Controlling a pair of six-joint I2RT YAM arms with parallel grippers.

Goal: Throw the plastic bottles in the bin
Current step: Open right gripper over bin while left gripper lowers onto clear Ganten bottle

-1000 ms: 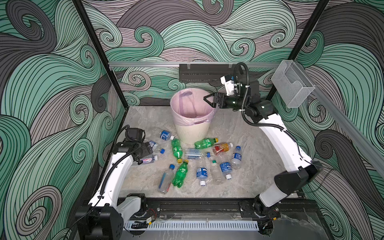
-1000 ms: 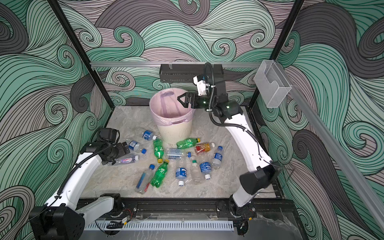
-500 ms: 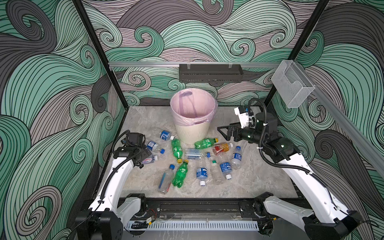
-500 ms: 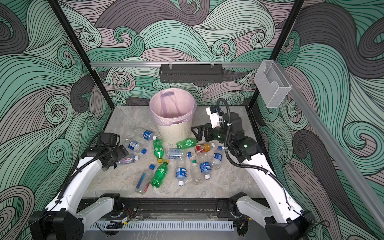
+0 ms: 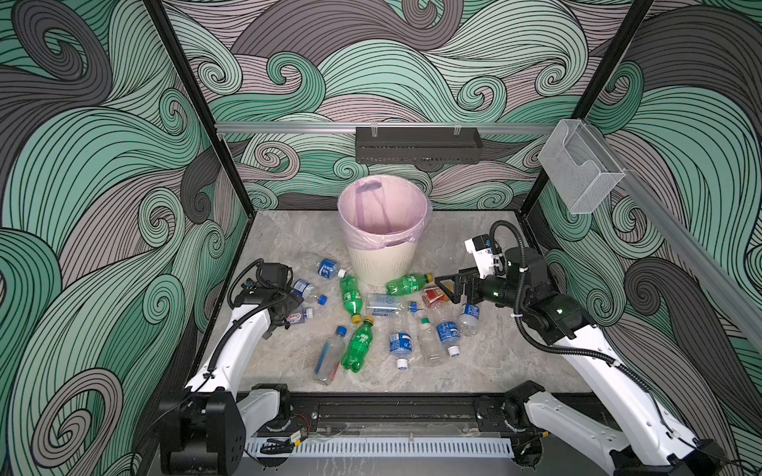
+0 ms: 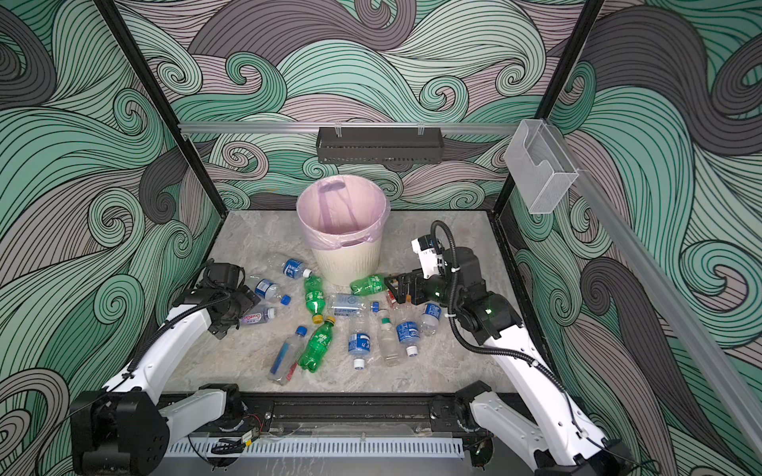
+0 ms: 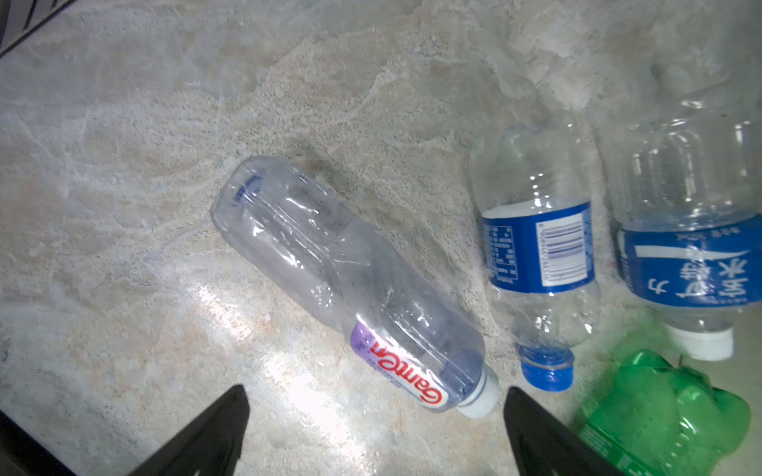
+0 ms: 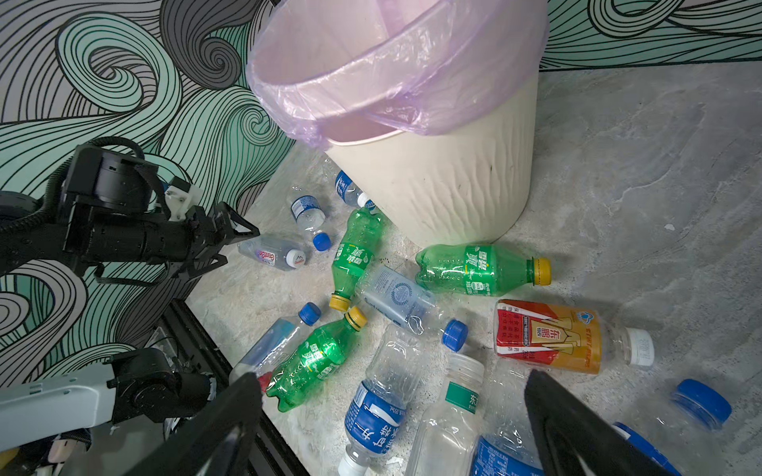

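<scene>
On the left, the left gripper [image 8: 242, 247] is hovering low over the counter [image 5: 495, 350], its jaws standing wide apart and holding nothing. It is shifting only a little from a second ago, closing in on the clear bottle with the purple-and-red label [image 7: 350, 288]. That bottle is lying on its side just ahead of the jaws, its white cap pointing between them. A blue-labelled bottle [image 7: 538, 247] is lying just beside it, so the jaws are going to need a clean line on the one they want.

In the middle, the rest of the bottles are lying scattered on the counter in front of the bin [image 5: 381, 266], none of them moving since a second ago. A green bottle [image 5: 408, 283] is resting close against the bin's foot. The bin is standing upright at the back. What is lying inside it cannot be made out past the pink liner [image 5: 383, 230].

The big change is happening on the right. A second ago the right gripper [image 5: 447, 288] was hanging at the bin's rim. Now it is coming down to the pile, jaws spread wide and empty, still well above the bottles. That is looking like a drop-off done and a fresh pick beginning. Most of the job is still waiting, with about a dozen bottles lying on the counter.
</scene>
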